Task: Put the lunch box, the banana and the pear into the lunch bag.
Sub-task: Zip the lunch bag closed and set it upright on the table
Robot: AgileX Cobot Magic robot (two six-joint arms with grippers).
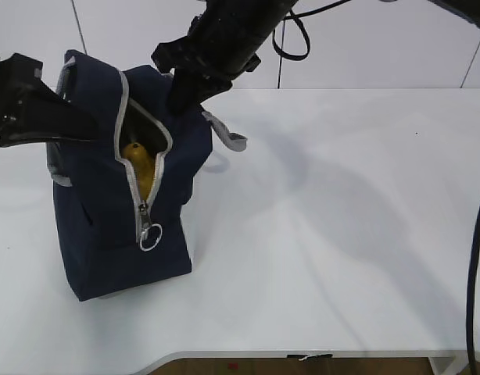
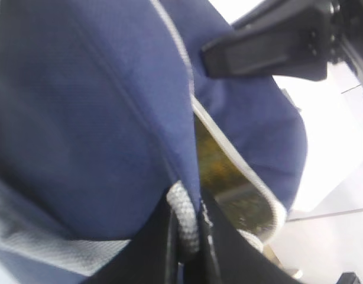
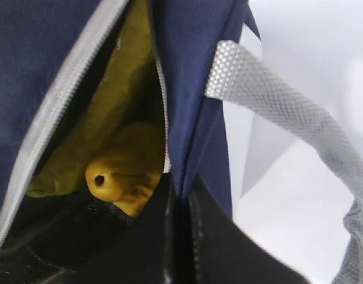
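The large navy-blue fabric lunch bag point(image 1: 123, 211) stands upright on the white bench point(image 1: 342, 234), its grey zipper run partway, so the mouth gapes. The left claw point(image 2: 187, 248) pinches the bag's grey-trimmed rim, and the right claw point(image 3: 178, 236) pinches the opposite blue edge; judged purpose: holding the loaded bag by both sides. Inside lie 1 long curved yellow banana point(image 3: 104, 130) and 1 squat yellow-orange pear point(image 3: 125, 168), touching. The lunch box is not visible. Count: 1 bag, 2 fruits, 2 claws.
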